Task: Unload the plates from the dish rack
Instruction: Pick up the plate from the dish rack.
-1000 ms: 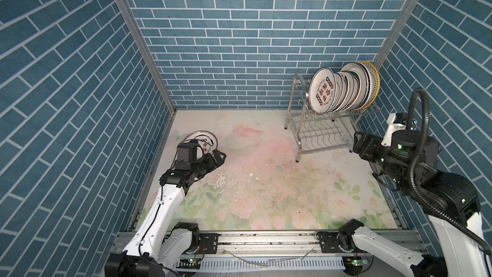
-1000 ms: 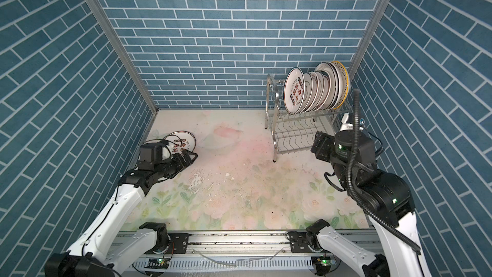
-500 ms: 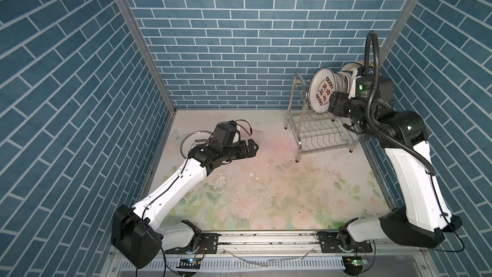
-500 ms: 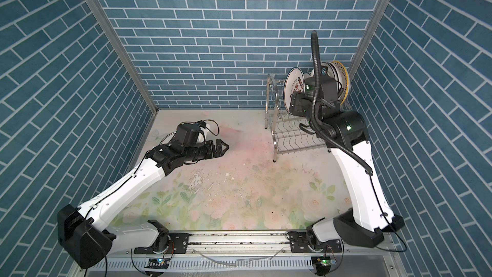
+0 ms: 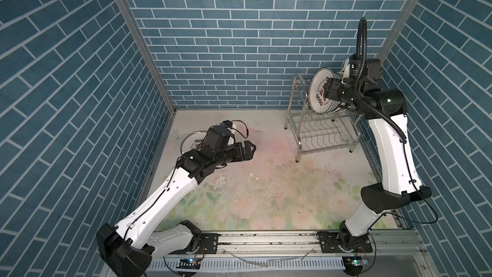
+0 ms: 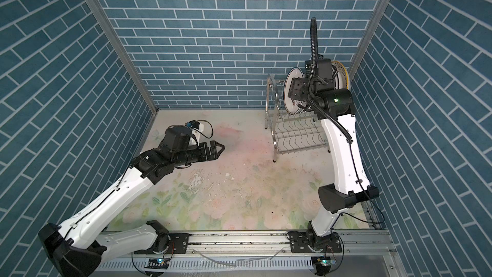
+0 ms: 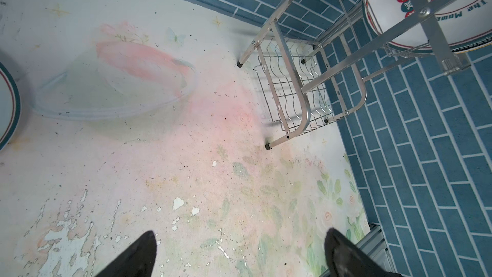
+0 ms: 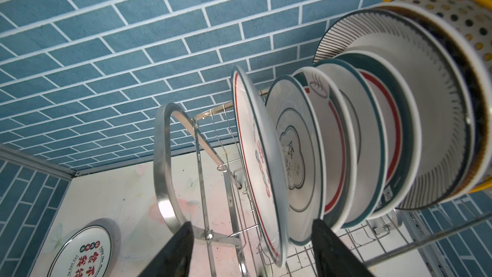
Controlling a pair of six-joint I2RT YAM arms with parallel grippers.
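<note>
The dish rack (image 5: 319, 134) stands at the back right of the mat, its upper tier holding several upright plates (image 8: 346, 142). My right gripper (image 5: 327, 91) is at that tier, open. Its fingers (image 8: 173, 251) straddle the lower rim of the front plate (image 8: 255, 142), which has red characters and a teal edge, and they are not pressing on it. Another plate (image 5: 190, 142) lies flat on the mat at the left, partly hidden behind my left arm. My left gripper (image 5: 250, 149) hovers over the mat to the right of that plate, open and empty.
Blue brick walls (image 5: 239, 49) close in the back and both sides, tight behind and beside the dish rack. The lower tier (image 7: 292, 89) of the rack is bare wire. A metal rail (image 5: 266, 238) runs along the front edge of the mat.
My right arm has risen from low at the right up to the rack, and its jaws have narrowed around the front plate. My left gripper has moved off the flat plate toward the middle.
</note>
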